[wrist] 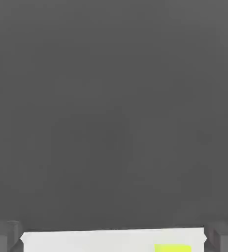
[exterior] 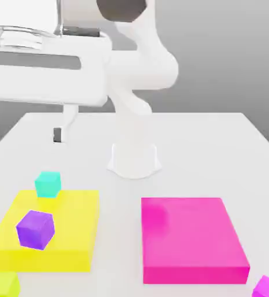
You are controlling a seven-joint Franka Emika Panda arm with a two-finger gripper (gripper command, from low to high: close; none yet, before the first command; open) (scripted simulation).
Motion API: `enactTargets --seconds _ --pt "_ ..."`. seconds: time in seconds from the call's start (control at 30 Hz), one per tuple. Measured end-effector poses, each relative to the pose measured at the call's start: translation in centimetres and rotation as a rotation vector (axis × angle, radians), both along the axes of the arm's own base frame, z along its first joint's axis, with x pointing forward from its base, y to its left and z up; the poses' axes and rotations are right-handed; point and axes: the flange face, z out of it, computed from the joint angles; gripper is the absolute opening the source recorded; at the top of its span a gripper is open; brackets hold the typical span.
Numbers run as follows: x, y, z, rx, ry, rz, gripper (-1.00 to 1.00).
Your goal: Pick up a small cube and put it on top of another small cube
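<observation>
- The tool is held aloft near nine o'clock in the exterior view, its jaws spread wide and nothing gripped.
- The lime cube is seen between seven and eight o'clock in the exterior view, just beside the yellow block, on the white counter.
- For a clean pick, presumably the step in hand, the tool is best centred over the lime cube, squared to its faces, then lowered straight, wide-jawed, and closed only once both sides are straddled.
- Clearance is to be kept from the purple cube, toward one o'clock of the lime; a careless approach could knock it.
</observation>
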Motion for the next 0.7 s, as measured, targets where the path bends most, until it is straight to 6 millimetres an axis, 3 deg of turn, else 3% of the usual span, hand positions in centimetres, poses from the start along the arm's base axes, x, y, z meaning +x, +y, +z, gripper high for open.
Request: enactTargets --seconds 0.2,0.4,0.53,0.57,0.7 --pt "0.4 -4.8 -10.5 0.019 0.142 0.001 0.0" --pt "-1.7 -9.1 -21.4 0.055 0.28 0.003 0.0" --pt "-2.1 -9.7 -27.7 0.061 0.301 0.004 0.0" --pt "-2.2 -9.7 -28.9 0.062 0.301 0.004 -1.0" --pt "-2.2 -9.7 -28.9 0.062 0.302 0.004 -1.0"
